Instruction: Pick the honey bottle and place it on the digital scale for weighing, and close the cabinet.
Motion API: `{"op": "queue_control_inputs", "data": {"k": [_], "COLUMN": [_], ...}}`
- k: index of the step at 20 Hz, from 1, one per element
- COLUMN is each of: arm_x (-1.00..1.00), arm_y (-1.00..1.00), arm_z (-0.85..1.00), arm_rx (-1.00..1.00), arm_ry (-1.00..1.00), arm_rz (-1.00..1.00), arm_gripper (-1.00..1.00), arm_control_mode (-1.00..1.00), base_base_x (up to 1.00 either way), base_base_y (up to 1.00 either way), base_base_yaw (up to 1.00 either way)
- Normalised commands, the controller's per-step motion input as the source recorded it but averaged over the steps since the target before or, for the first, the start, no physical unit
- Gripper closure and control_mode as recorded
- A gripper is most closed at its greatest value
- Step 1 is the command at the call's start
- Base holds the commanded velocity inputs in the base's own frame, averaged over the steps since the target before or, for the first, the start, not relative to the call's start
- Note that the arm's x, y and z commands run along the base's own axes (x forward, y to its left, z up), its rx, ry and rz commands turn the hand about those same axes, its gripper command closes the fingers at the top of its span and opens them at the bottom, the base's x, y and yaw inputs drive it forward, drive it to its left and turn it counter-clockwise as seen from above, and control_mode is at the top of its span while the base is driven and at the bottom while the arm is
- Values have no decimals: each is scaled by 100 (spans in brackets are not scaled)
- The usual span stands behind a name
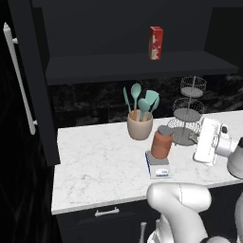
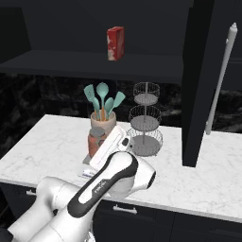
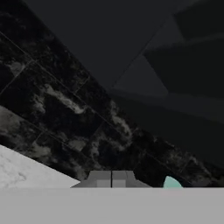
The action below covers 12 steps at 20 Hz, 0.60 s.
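The honey bottle (image 1: 161,144) (image 2: 96,141), an orange-brown jar with a grey lid, leans to the right on the digital scale (image 1: 159,169) (image 2: 87,164) near the counter's front edge. My white hand is just right of the jar in the left base view, apart from it. In the hand view my gripper (image 3: 112,178) is shut with nothing in it and faces the dark backsplash. The black cabinet (image 1: 133,64) stands open. Its left door (image 1: 31,80) and right door (image 2: 201,80) are swung out, showing the shelf.
A red-and-white box (image 1: 155,42) (image 2: 115,43) stands on the cabinet shelf. A beige cup of teal utensils (image 1: 140,124) (image 2: 103,120) and a three-tier wire rack (image 1: 189,111) (image 2: 145,120) stand behind the scale. The marble counter (image 1: 95,161) has black drawers (image 1: 107,212) below.
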Motion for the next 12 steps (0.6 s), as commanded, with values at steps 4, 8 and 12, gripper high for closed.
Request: {"op": "queue_control_inputs", "data": {"k": [4,8,12], "arm_x": [-51,-35,-33], "arm_y": [-58,-73,-83], "arm_z": [41,44,56], "arm_rx": [12,14,15], "arm_ry": [-50,-50,-39], "arm_rz": [-22,-17,-7], "arm_gripper": [100,100,100], "arm_control_mode": [-100,-100,-100], "base_base_x": [0,0,0], "base_base_y": [0,0,0], "base_base_yaw": [0,0,0]}}
